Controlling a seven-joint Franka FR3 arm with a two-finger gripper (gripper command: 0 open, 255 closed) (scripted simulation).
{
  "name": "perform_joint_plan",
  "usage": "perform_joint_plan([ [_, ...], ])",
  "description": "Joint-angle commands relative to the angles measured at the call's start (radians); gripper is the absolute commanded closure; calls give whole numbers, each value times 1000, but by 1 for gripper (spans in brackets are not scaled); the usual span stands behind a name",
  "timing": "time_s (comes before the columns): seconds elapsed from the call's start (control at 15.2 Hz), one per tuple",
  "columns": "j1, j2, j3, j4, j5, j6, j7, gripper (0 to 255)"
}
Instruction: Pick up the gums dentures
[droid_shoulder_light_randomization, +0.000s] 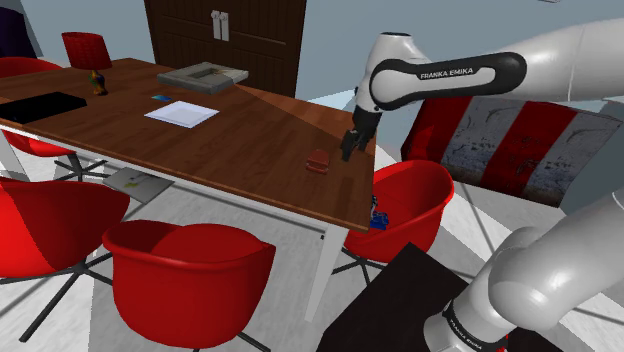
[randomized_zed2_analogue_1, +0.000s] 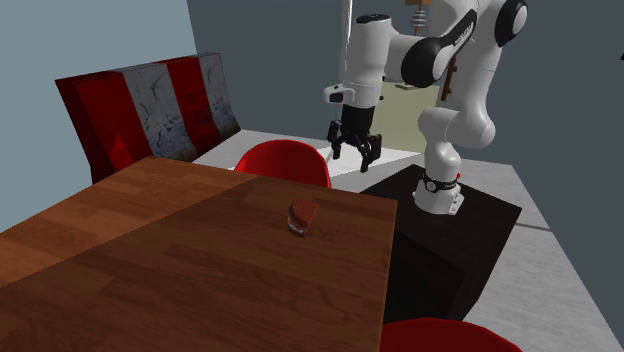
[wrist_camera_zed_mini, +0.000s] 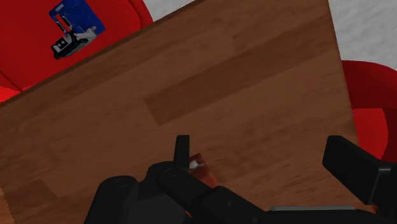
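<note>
The gums dentures (droid_shoulder_light_randomization: 318, 160) are a small dark red piece lying on the brown wooden table (droid_shoulder_light_randomization: 230, 140), close to its end by the stand. My black gripper (droid_shoulder_light_randomization: 349, 150) hangs just above the table edge, beside the dentures on the shoulder view's right, with its fingers apart and nothing between them. The second exterior view has the dentures (randomized_zed2_analogue_1: 302, 215) on the table (randomized_zed2_analogue_1: 180, 260) and the open gripper (randomized_zed2_analogue_1: 356, 148) higher up and behind them. In the wrist view the dentures (wrist_camera_zed_mini: 201, 167) peek out by the base of one finger (wrist_camera_zed_mini: 182, 149), on the side facing the other finger.
Red chairs (droid_shoulder_light_randomization: 405, 200) ring the table, and one seat holds a small blue object (wrist_camera_zed_mini: 71, 27). A white sheet (droid_shoulder_light_randomization: 182, 113), a grey flat tray (droid_shoulder_light_randomization: 203, 77), a black slab (droid_shoulder_light_randomization: 40, 106) and a red lamp (droid_shoulder_light_randomization: 87, 52) sit farther along. A red-and-white striped block (droid_shoulder_light_randomization: 500, 150) stands behind the arm.
</note>
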Motion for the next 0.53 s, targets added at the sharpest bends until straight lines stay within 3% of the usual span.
perform_joint_plan([
  [0.0, -1, 79, -5, 47, -2, 38, -9, 0],
  [0.46, -8, 347, -16, 250, 1, 117, -42, 0],
])
